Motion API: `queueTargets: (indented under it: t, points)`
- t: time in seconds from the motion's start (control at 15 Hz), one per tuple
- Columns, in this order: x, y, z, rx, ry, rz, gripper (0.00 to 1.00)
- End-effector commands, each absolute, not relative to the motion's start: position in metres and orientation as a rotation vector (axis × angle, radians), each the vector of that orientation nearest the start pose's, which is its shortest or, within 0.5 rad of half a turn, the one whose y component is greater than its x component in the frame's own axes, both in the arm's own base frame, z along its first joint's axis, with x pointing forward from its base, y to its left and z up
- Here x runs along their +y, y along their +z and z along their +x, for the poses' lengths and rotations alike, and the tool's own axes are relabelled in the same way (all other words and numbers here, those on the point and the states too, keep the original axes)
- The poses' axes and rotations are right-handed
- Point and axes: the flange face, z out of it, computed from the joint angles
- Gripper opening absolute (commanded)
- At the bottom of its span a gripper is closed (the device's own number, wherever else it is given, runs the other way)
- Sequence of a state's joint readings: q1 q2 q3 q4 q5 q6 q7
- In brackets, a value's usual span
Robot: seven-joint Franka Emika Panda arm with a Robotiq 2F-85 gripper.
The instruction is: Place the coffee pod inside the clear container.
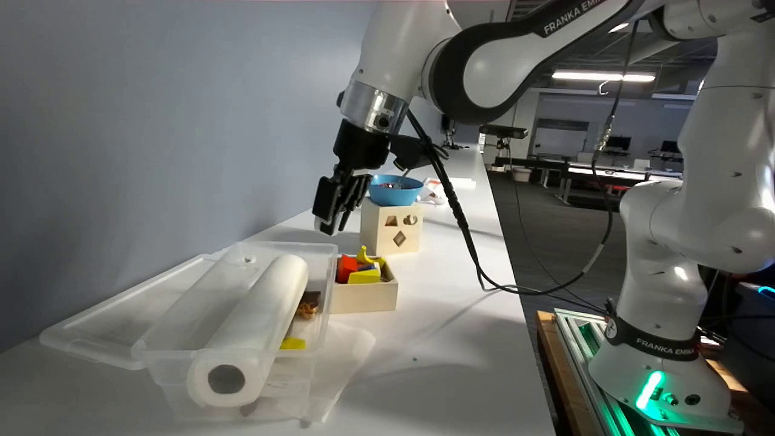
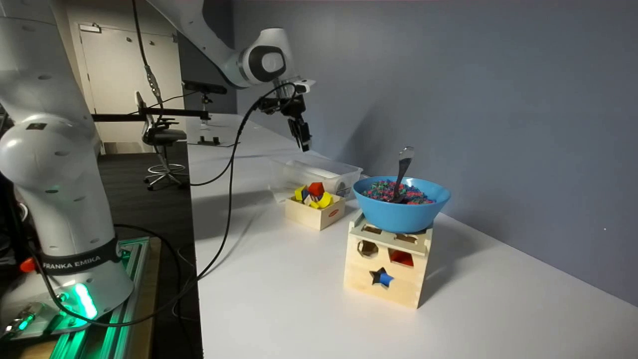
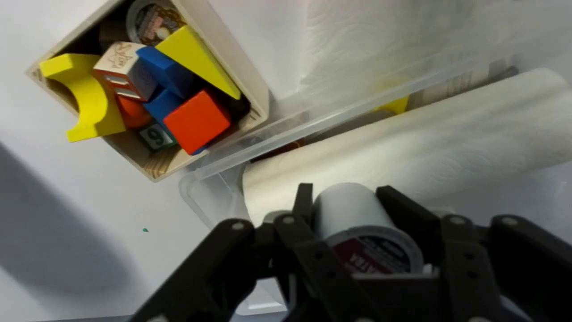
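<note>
Currently, tool pinching coffee pod between fingers, seemingly above one end of clear container.

In exterior view, your ceiling light glares, two o'clock; green lamp glows, four o'clock. Wrist view: broad shadow, eight o'clock.

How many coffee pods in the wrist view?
2 visible: a white coffee pod in the gripper, a second coffee pod among the blocks in the wooden box. Others may be hidden.
</note>
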State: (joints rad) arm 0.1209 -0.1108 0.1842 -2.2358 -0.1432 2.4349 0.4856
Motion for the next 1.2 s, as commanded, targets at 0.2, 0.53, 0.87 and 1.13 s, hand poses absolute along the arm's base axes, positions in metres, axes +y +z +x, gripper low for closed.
queueTargets:
  t: [0.2,0.53,0.87,1.13]
  points:
    - [0.149,0.437,0.558,0.058,-0.307,-3.309,0.16]
    - [0.154,0.403,0.595,-0.175,-0.202,-3.218,0.16]
    - [0.153,0.383,0.606,-0.279,-0.084,-3.146,0.16]
    - [0.148,0.375,0.597,-0.285,0.005,-3.099,0.16]
